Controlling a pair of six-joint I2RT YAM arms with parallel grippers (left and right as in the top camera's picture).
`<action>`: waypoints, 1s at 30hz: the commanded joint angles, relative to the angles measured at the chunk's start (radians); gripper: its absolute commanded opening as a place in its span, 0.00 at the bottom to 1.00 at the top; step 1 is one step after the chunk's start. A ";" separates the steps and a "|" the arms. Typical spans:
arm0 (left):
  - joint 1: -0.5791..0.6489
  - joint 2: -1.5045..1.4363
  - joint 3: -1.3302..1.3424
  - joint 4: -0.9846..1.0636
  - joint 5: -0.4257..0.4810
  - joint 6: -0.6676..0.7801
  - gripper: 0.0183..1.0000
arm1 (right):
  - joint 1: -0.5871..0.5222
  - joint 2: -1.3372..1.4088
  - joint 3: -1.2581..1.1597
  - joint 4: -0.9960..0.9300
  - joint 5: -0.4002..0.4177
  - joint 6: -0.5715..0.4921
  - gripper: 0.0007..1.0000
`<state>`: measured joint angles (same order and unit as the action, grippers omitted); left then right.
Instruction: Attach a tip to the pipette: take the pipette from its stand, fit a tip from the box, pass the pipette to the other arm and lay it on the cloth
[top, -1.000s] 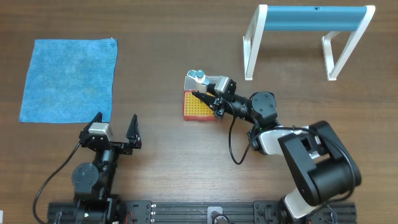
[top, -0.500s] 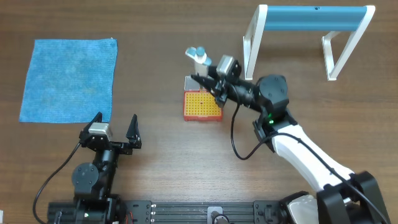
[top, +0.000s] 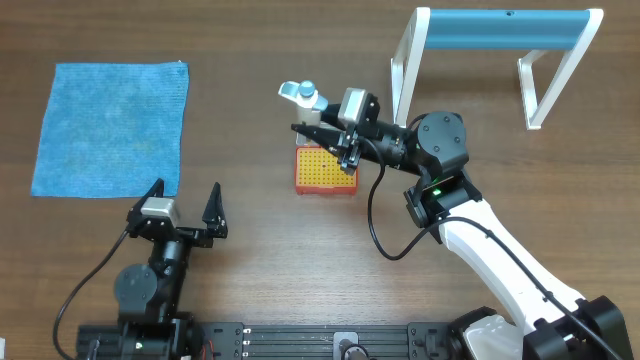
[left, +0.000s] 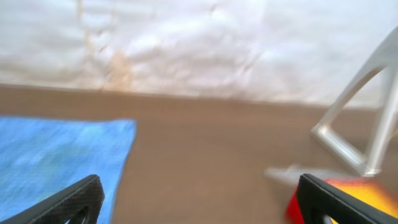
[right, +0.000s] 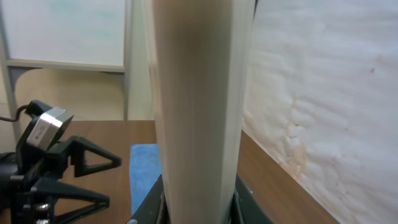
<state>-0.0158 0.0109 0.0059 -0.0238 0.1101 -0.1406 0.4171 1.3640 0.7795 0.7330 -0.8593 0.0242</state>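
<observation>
Right fingers clench the pipette above the middle of the bench – its grey-and-blue head leans toward the far-left side, and its lower end is hidden behind the fingers, so whether a tip is fitted cannot be told. In the right wrist view the pipette's pale body stands as a broad column between those fingers. Just beside and partly beneath the right fingers sits the red tip box, lid off, its yellow rack showing a close grid of tips; individual tips are too small to count. The white-legged stand with its blue bar rests near the far-right corner, with nothing hanging from it. The blue cloth lies flat toward the far-left corner, bare. The left fingers are spread wide and grasp nothing – they sit about midway between the near and far edges, close to the cloth's near-right corner and well apart from the box.
</observation>
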 joint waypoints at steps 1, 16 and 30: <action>0.003 -0.008 0.000 0.054 0.341 -0.205 1.00 | 0.019 -0.012 0.021 0.008 -0.080 0.005 0.08; 0.003 0.170 0.199 0.578 0.698 -0.431 1.00 | -0.016 -0.012 0.021 -0.142 -0.323 0.012 0.08; -0.143 1.156 0.619 1.080 1.241 -0.409 0.96 | 0.023 -0.012 0.021 -0.135 -0.406 0.001 0.08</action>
<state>-0.0944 1.0859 0.5797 0.9577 1.2781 -0.5476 0.4259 1.3628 0.7856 0.5926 -1.3037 0.0242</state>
